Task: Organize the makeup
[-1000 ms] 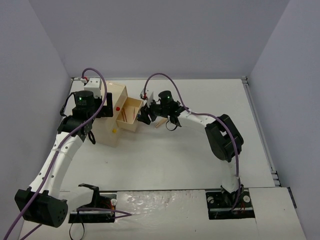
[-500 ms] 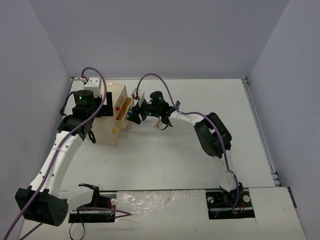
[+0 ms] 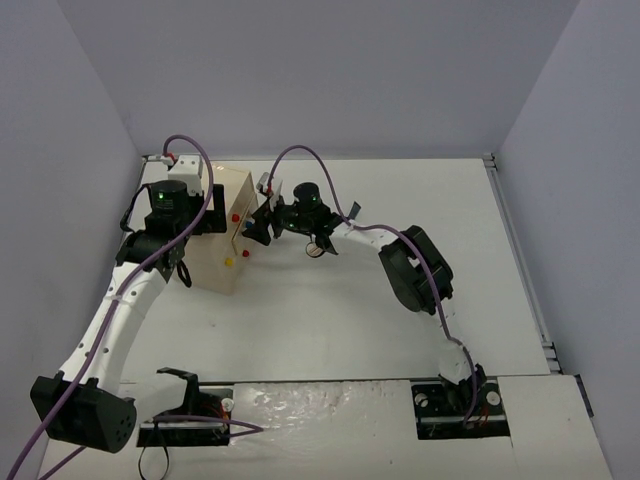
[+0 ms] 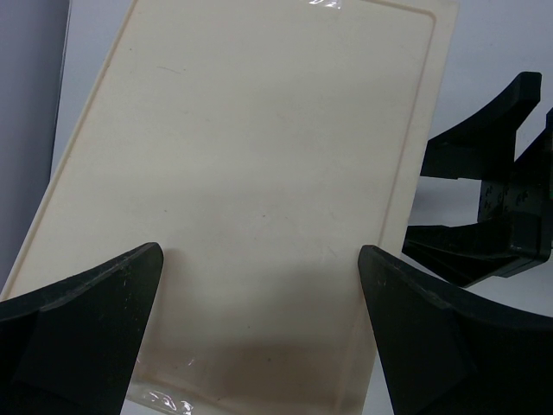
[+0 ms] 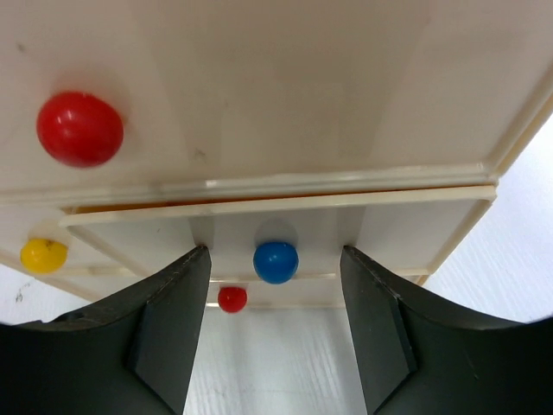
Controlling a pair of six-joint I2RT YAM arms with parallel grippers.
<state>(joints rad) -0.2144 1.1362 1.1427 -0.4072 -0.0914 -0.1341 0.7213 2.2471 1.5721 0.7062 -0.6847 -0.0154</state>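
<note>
Right pincer: straddling blue knob, partly spread, gripping nothing. Drawer: sitting almost flush in box, gaping wide a second ago. Makeup: lying out of sight, judged shut inside; stowing of this lot looking all but finished, a thin slit remaining. Left pincer: spreading wide over box top, holding nothing, contact unclear. Box: standing far left on bench.

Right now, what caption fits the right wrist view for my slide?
The right gripper, jaws open, faces the blue knob on the wooden box.
</note>
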